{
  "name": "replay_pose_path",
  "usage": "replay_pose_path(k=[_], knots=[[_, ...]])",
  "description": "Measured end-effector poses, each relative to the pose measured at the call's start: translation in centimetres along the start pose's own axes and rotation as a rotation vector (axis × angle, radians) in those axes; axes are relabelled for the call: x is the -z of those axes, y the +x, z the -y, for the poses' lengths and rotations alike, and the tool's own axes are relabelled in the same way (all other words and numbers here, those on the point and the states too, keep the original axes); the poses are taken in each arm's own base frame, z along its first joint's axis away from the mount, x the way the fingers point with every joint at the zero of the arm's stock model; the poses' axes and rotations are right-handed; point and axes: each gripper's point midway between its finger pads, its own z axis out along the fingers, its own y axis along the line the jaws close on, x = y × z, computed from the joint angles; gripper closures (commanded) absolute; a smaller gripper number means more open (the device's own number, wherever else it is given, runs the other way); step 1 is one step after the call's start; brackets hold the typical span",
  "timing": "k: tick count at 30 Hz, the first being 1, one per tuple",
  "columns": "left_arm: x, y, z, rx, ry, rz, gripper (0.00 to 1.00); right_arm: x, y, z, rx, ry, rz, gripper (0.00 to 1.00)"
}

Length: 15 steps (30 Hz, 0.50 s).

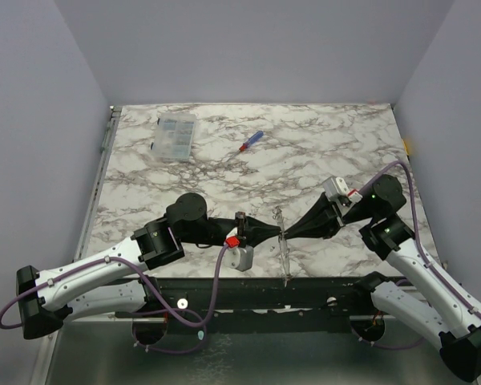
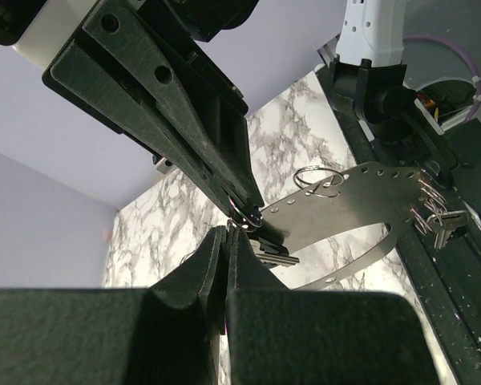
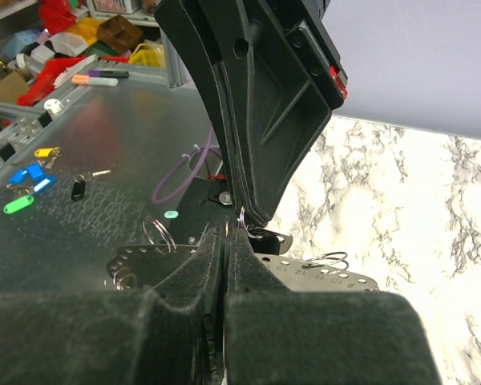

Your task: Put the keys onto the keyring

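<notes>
My left gripper (image 1: 277, 233) and right gripper (image 1: 288, 233) meet tip to tip over the table's front edge. Both are shut and pinch a small wire split ring (image 2: 245, 215) between their tips; it also shows in the right wrist view (image 3: 244, 220). A key with a black head (image 2: 270, 245) and a short metal blade hangs at that ring, and its head also shows in the right wrist view (image 3: 270, 239). The keyring, a pale grey perforated strip bent into a loop (image 2: 361, 200), sits just behind the tips. The top view shows it edge-on (image 1: 283, 245). The strip carries more wire rings (image 2: 316, 178) and small metal keys (image 2: 438, 224).
A clear compartment box (image 1: 175, 136) and a red-and-blue screwdriver (image 1: 251, 141) lie at the back of the marble table (image 1: 345, 152). Both arms stretch along the front edge. Beyond that edge is a metal floor with coloured tags (image 3: 26, 183) and clutter.
</notes>
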Motion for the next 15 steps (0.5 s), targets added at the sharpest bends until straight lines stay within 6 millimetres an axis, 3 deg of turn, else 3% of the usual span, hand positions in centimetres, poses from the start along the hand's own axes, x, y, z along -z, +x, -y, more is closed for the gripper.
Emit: replay_pose_path(k=[15], knots=[[0.02,-0.12,0.04,0.000,0.001,0.003,1.00,-0.06,0.13,0.20,-0.015,-0.001,-0.001,0.99]])
